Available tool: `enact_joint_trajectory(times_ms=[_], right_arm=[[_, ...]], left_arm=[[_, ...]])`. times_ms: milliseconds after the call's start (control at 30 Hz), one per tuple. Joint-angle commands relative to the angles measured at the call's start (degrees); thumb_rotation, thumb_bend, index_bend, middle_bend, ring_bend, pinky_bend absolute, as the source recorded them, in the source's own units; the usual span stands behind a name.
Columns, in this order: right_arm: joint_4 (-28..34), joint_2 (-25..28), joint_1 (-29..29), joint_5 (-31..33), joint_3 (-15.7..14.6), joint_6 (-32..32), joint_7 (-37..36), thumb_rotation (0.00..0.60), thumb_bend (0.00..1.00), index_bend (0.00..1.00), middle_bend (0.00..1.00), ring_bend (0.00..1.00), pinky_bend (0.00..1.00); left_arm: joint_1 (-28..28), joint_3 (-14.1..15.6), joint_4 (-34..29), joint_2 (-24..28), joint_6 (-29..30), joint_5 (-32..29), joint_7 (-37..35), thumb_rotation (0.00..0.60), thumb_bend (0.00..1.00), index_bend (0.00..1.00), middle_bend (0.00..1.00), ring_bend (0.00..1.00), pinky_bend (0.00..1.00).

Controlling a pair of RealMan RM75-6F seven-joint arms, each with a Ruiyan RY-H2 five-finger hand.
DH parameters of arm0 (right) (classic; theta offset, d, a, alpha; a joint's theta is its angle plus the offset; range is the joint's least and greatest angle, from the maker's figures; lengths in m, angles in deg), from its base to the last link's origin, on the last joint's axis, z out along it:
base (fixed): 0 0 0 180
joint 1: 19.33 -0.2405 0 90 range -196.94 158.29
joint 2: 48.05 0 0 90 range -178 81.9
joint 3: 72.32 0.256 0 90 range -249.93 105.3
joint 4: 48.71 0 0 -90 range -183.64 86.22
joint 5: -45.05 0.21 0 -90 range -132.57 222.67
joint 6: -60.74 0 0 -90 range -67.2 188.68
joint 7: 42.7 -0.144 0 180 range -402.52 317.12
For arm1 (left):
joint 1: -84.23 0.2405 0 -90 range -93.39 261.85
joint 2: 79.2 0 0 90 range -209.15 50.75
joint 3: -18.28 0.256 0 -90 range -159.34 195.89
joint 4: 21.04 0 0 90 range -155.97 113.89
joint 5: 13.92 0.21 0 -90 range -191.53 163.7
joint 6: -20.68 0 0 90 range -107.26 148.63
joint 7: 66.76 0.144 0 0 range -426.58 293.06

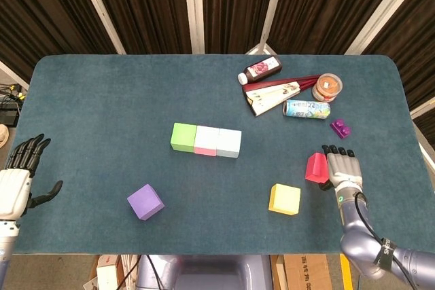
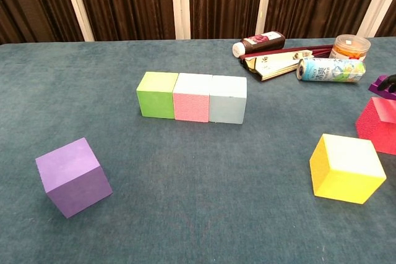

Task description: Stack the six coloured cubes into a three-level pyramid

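Note:
A green cube (image 1: pixel 183 136), a pink cube (image 1: pixel 206 140) and a light blue cube (image 1: pixel 229 143) stand touching in a row at mid-table; the chest view shows them too: green cube (image 2: pixel 157 94), pink cube (image 2: pixel 192 97), light blue cube (image 2: pixel 228 99). Alone at the front left sits a purple cube (image 1: pixel 145 202) (image 2: pixel 73 176). The yellow cube (image 1: pixel 285 199) (image 2: pixel 346 168) is at the front right, the red cube (image 1: pixel 315 168) (image 2: pixel 378 125) just beyond it. My right hand (image 1: pixel 342 168) hovers tilted right beside the red cube, fingers straight, holding nothing. My left hand (image 1: pixel 19 178) hovers open off the table's left edge.
At the back right lie a dark bottle (image 1: pixel 260 70), a flat cream packet (image 1: pixel 275 94), a printed can (image 1: pixel 306 109), an orange-lidded jar (image 1: pixel 327 87) and a small purple toy brick (image 1: pixel 340 127). The table's near edge runs just behind both hands.

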Motion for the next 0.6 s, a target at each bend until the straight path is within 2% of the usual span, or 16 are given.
enact_joint_trajectory(times_ms=[33, 233, 600], right_arm=[[0.78, 1.76, -2.93, 5.32, -0.16, -1.46, 2.51, 0.6, 0.29, 0.04, 0.09, 0.0, 0.0], [-0.18, 1.35, -5.74, 9.19, -0.14, -1.11, 3.17, 0.6, 0.29, 0.04, 0.09, 0.0, 0.0], [-3.83, -1.11, -7.32, 9.02, -1.5, -1.37, 1.5, 0.6, 0.29, 0.07, 0.11, 0.0, 0.0]], left_arm=[[0.06, -0.19, -0.05, -0.04, -0.27, 0.05, 0.34, 0.6, 0.36, 0.0, 0.0, 0.0, 0.0], [0.18, -0.77, 0.03, -0.25, -0.94, -0.24, 0.6, 0.6, 0.36, 0.0, 0.0, 0.0, 0.0], [0.47, -1.62, -0.13, -0.47, -2.0, -0.85, 1.22, 0.6, 0.36, 0.0, 0.0, 0.0, 0.0]])
